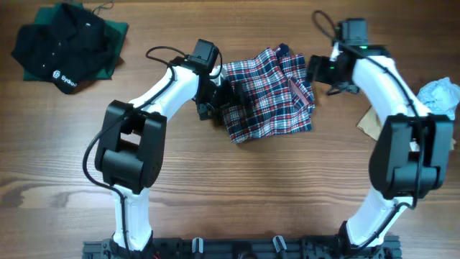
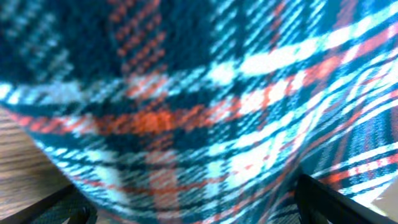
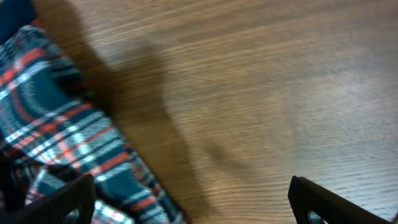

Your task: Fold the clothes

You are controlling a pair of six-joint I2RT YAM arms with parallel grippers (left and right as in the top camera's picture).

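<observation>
plaid garment (image 1: 269, 93): red, navy and white checks, lying rumpled in the middle of the wooden table (image 1: 237, 187), between the two arms.
left gripper (image 2: 193, 202): at the garment's left edge, jaws spread wide. plaid fabric fills its wrist view close up; whether the fingers touch the cloth cannot be told.
right gripper (image 3: 189, 199): just beside the garment's upper right edge, jaws spread wide over bare wood with nothing between them. the plaid lies to the left in its wrist view.
black garment (image 1: 65, 47): crumpled in the far left corner, white logo showing, lying on a green cloth (image 1: 115, 34).
light blue cloth (image 1: 440, 97): bunched at the right edge, beyond the right arm.
brown flat scrap (image 1: 370, 124): on the table beside the right arm.
</observation>
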